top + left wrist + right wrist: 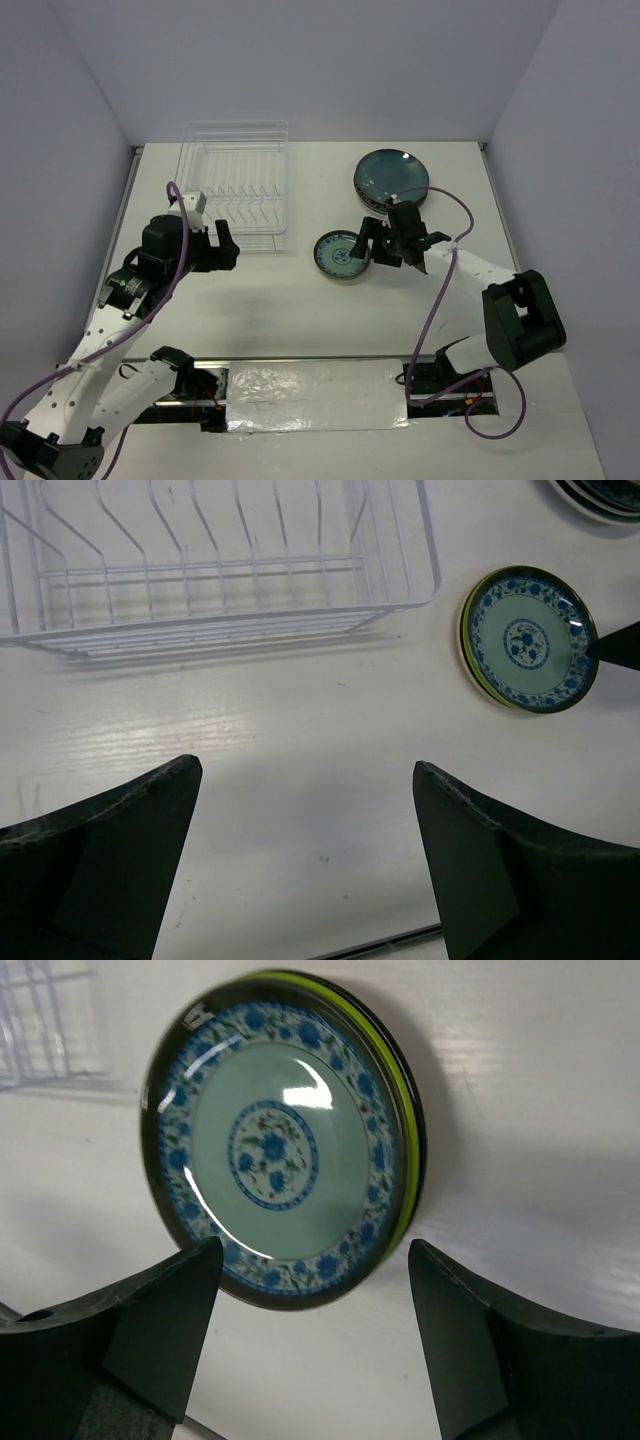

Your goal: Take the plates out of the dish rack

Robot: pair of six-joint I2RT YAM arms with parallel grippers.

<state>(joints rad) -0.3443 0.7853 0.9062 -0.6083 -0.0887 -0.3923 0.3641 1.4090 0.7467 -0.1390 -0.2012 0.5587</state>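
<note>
Two arms work over a white table (pixel 300 320). From the top view, the dish rack (pixel 235 185) sits at about 11 o'clock with no plate between its tines. A stack of plates (pixel 392 175) with a dark teal one on top lies at about 1 o'clock. Between the two, near the centre, the small blue-patterned plate (pixel 341 255) lies on top of a small stack.

The right gripper (pixel 388 252) is at that plate's 3 o'clock side with its jaws spread and nothing between them. Both wrist views show the green edge under the plate, its teal centre and floral medallion. The plate sits ahead of the gap between the two fingers.

The left wrist view adds a dark fingertip of the right gripper at the plate's rim. Whether it touches cannot be told.

The left gripper (pixel 228 247) hovers just off the rack's near edge at 6 o'clock, jaws wide apart and empty, over bare table.
</note>
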